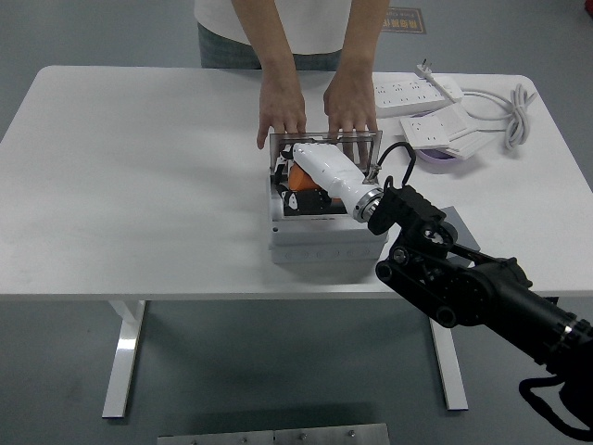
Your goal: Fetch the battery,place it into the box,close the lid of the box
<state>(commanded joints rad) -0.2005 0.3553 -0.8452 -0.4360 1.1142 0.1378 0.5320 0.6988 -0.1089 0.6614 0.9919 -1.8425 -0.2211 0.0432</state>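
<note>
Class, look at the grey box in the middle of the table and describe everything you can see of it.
The box is a pale grey, squarish case, seemingly plastic, near the table's front edge. Its clear lid stands raised at the far side, and a person's hands rest on the lid's top edge. The dark interior holds something orange, partly hidden. The robot's white right hand reaches into the opening from the right; its grip cannot be made out.
</note>
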